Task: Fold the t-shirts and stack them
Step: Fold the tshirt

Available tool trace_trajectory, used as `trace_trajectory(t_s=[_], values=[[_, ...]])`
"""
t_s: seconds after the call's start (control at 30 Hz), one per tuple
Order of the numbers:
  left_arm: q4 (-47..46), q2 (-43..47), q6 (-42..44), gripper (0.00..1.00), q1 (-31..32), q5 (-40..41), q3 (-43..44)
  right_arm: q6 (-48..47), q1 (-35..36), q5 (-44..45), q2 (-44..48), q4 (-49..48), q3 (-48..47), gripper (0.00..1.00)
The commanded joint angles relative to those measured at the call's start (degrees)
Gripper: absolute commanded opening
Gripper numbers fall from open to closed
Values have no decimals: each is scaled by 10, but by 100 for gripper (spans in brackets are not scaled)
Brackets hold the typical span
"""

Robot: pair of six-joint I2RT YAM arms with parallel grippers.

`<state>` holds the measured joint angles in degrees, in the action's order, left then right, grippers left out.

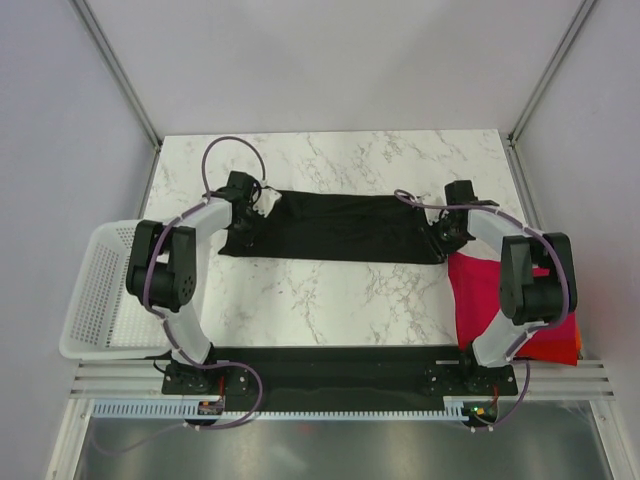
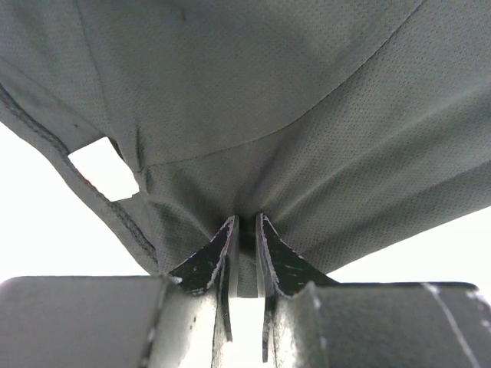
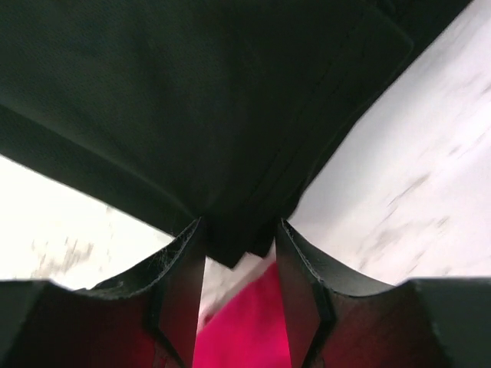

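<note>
Marble table (image 1: pixel 330 300) carries everything; black t-shirt (image 1: pixel 340 228) is stretched across its middle, long axis running left to right, slightly bunched at both ends, lying between the two arms; white mesh basket (image 1: pixel 95 290) sits at the table's left edge, close to the shirt; folded magenta-red shirt (image 1: pixel 478 295) lies at the right near side under the right arm, with the orange-red one (image 1: pixel 562 345) showing at its outer near corner, touching it; left gripper (image 2: pixel 245 224) is clamped on the shirt's left end, fingers almost together with thin cloth pinched between; right gripper (image 3: pixel 238 230) is part open at the right end, cloth loose between its fingers; small white tag-like patch (image 2: pixel 103 169) sits by the hem, any print too small to read.
</note>
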<state>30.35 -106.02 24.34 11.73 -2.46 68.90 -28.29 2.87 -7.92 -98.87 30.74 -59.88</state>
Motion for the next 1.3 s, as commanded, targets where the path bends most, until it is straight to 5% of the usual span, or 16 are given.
trace_trajectory(t_s=[0.0, 0.13, 0.33, 0.73, 0.87, 1.27], values=[[30, 46, 1, 21, -2, -13, -43, -7, -1, -5, 52, 77, 26, 49], [48, 107, -11, 22, -1, -15, -26, -46, -1, -22, 89, 92, 12, 50], [50, 126, 14, 25, -2, -32, 114, -84, -1, -55, 92, 69, -115, 55], [56, -48, -32, 29, -30, -32, 273, -3, 10, -115, -105, 35, -332, 57], [71, -115, -43, 36, -45, -74, 331, 3, 14, -122, -122, 29, -344, 58], [76, -232, -58, 36, -50, -134, 439, -14, 45, -147, -107, 25, -260, 58]])
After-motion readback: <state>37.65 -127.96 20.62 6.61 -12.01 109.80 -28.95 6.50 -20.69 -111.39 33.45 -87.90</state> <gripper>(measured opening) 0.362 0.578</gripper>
